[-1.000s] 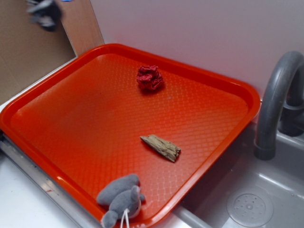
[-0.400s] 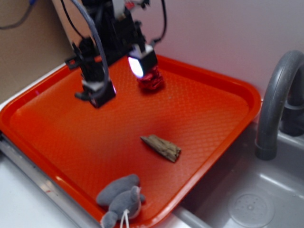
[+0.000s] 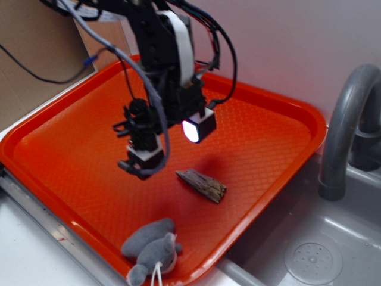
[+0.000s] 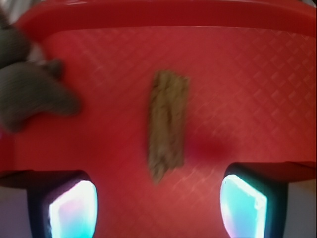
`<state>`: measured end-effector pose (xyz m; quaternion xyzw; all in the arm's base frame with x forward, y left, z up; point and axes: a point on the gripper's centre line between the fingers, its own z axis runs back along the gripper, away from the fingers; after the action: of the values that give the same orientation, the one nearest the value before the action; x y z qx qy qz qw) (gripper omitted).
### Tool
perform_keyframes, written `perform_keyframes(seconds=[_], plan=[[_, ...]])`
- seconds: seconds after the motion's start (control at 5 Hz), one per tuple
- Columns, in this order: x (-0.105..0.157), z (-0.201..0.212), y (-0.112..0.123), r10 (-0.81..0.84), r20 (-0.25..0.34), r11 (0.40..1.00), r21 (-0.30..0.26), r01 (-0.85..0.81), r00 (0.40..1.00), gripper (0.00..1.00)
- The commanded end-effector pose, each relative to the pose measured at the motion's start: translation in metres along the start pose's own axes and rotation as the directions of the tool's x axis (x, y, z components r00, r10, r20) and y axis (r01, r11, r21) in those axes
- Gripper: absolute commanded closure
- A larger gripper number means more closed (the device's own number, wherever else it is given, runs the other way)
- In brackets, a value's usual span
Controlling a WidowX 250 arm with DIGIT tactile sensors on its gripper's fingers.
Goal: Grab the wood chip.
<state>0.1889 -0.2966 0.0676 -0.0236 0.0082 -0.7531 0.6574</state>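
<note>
The pincer [image 3: 169, 146] has moved from the tray's [image 3: 280, 101] far edge toward its middle, spread wide, above the wood chip [image 3: 202, 185]; a grey plush toy [image 3: 152, 247] lies at the near edge.

Orange tray [image 3: 268, 128] carries the wood chip [image 3: 202, 185] centrally and a grey plush toy [image 3: 152, 247] at its near rim.

The wood chip [image 4: 167, 129] lies lengthwise on the red tray [image 4: 257, 89], running near to far, blurred. The gripper [image 4: 158, 206] hangs with jaws wide apart, its two glowing fingertips [image 4: 73, 210] at the near edge. A grey plush toy [image 4: 29, 94] sits far left.
</note>
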Motion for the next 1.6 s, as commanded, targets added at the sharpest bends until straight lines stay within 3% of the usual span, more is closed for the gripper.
perform_keyframes(seconds=[0.0,0.2,0.4,0.8,1.0,1.2,1.4], plan=[[0.024,-0.014,-0.029,-0.114,0.006,0.993,-0.01,0.114,0.993,0.0],[0.026,-0.027,-0.033,-0.125,-0.018,0.992,-0.016,0.125,0.992,0.0],[0.027,-0.031,-0.033,-0.115,-0.052,0.993,-0.009,0.115,0.992,1.0],[0.025,-0.037,-0.038,-0.145,-0.065,0.989,-0.022,0.144,0.987,1.0],[0.021,-0.028,-0.033,-0.031,-0.054,0.999,-0.019,0.03,0.998,1.0],[-0.001,0.023,-0.014,0.214,0.036,0.977,-0.012,-0.213,0.976,1.0],[-0.017,0.064,0.0,0.446,0.073,0.895,-0.008,-0.447,0.892,1.0]])
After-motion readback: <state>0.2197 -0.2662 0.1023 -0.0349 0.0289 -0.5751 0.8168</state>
